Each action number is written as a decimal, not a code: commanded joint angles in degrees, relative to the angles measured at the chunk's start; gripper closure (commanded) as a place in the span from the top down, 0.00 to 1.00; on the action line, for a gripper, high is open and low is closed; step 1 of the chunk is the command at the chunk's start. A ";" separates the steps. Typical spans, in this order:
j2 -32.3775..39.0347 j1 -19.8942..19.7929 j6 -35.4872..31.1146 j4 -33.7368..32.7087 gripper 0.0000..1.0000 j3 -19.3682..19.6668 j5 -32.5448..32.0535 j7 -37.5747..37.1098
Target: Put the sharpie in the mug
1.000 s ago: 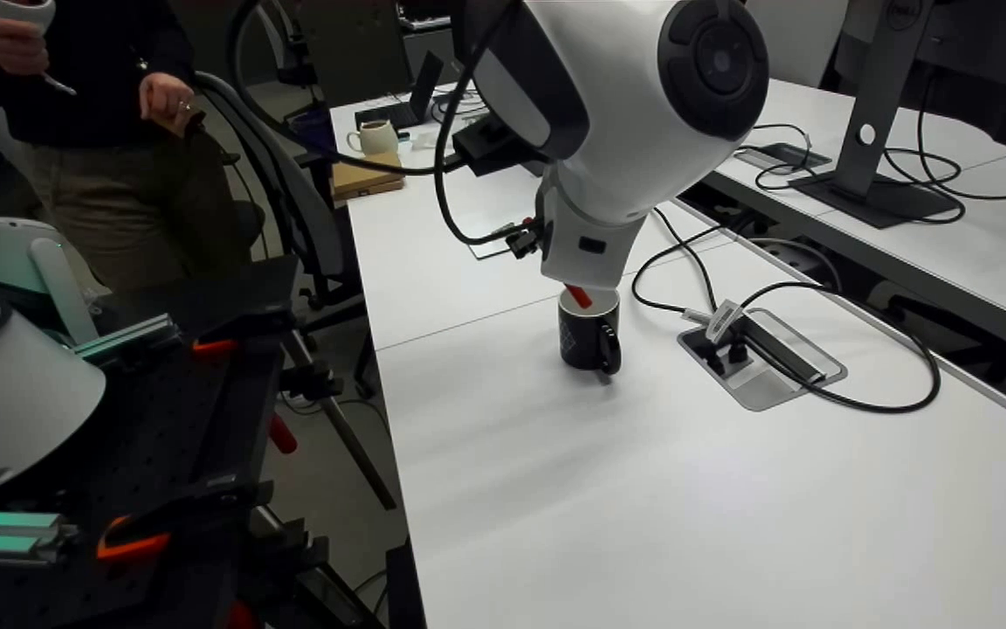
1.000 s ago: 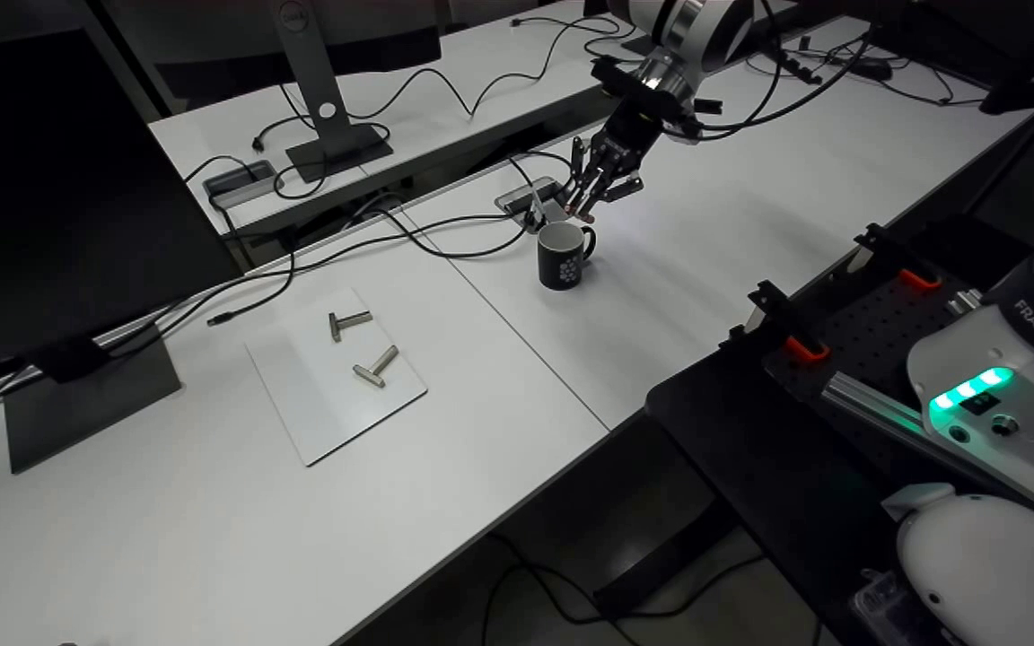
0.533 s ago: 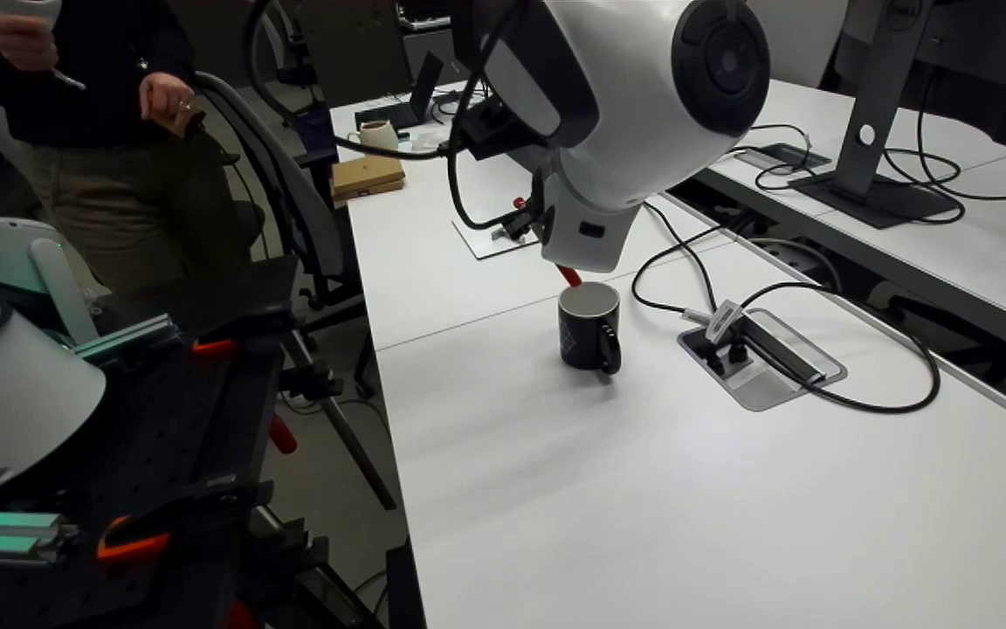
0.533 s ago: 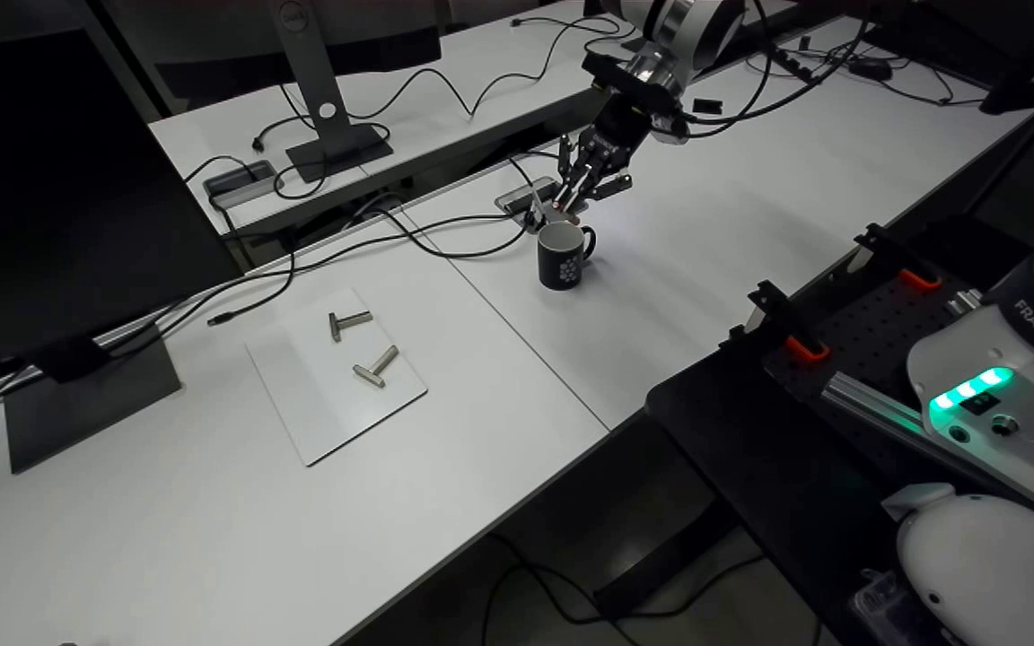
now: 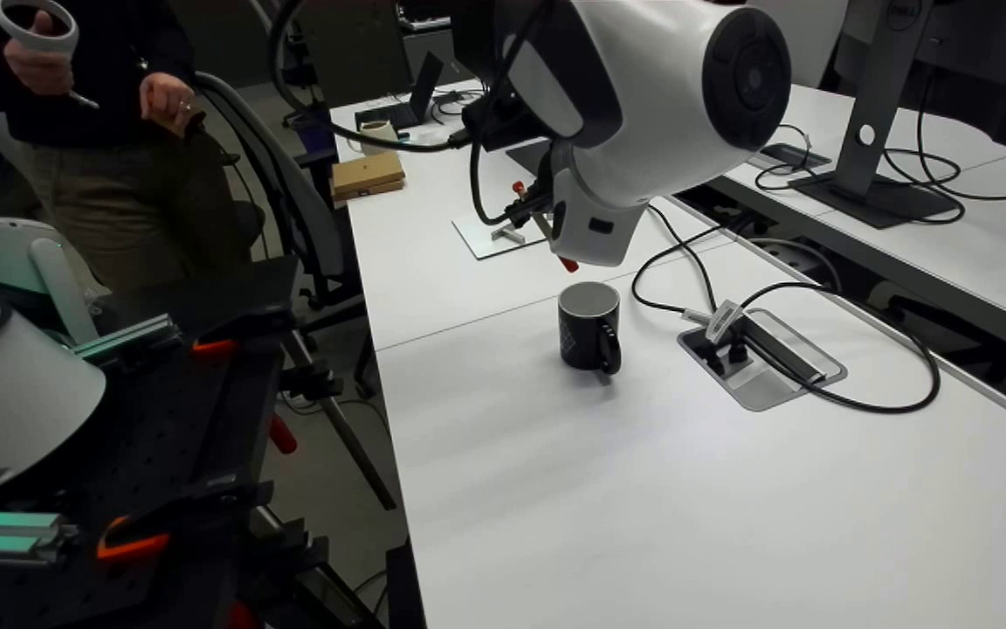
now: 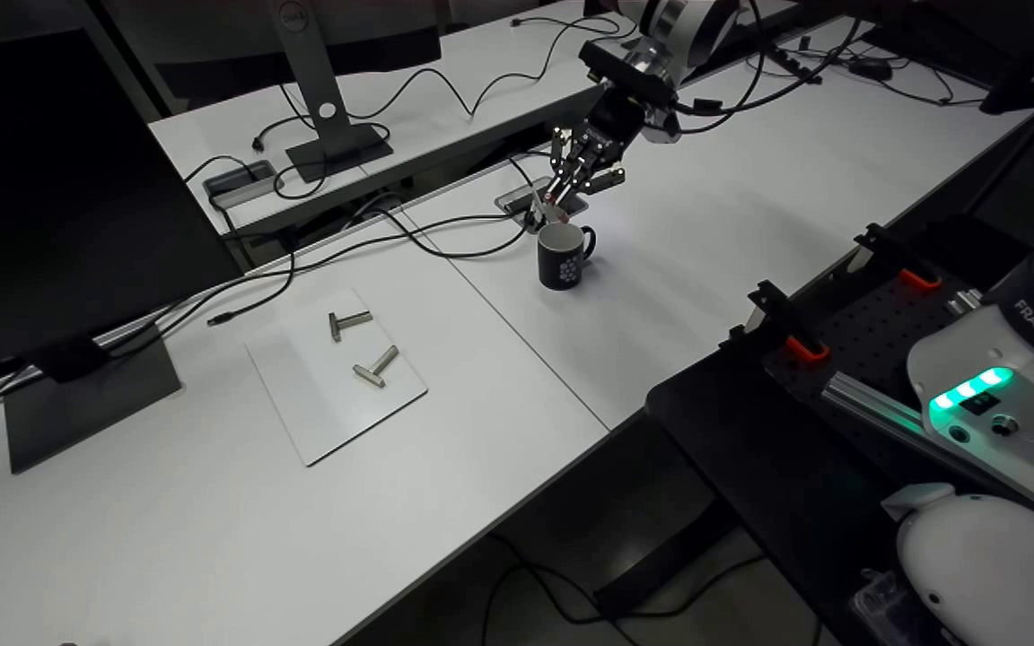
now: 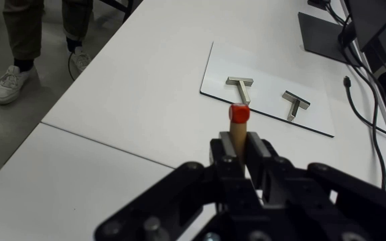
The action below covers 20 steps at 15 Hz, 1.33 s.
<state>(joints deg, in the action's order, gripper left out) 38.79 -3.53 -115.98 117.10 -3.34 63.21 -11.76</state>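
My gripper [image 7: 241,145] is shut on the sharpie [image 7: 239,114]; its red end and tan body stick out past the fingertips in the wrist view. In an exterior view the sharpie's lower red end [image 5: 569,263] shows below the wrist, above the mug's rim and apart from it. The sharpie is tilted. The black mug [image 5: 586,336] stands upright on the table; it also shows in an exterior view [image 6: 559,262], with the gripper [image 6: 557,199] just above and behind its rim. I cannot tell whether the red tip is over the opening or beside it. The mug is out of the wrist view.
A grey cable box [image 5: 761,371] with black cables lies beside the mug. A white board [image 6: 319,431] with metal T-shaped pieces [image 6: 378,366] lies on the white table [image 6: 481,386]. A monitor [image 6: 77,206] stands beyond it. A person stands past the table's edge.
The arm has risen slightly and shifted, leftward in an exterior view. The sharpie's lower end, which overlapped the mug's opening in view, now shows above the rim. The mug has not moved.
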 commanded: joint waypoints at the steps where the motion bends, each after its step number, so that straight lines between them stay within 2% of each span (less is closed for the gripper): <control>1: 3.41 0.71 3.73 -3.50 0.04 1.38 0.78 -0.28; 10: 8.14 1.31 6.54 -7.90 0.04 1.67 0.52 -1.44; 20: 10.74 0.79 5.80 -10.83 0.04 2.35 2.70 -1.45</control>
<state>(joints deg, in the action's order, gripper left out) 48.08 -3.13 -111.31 108.33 -1.85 64.34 -12.44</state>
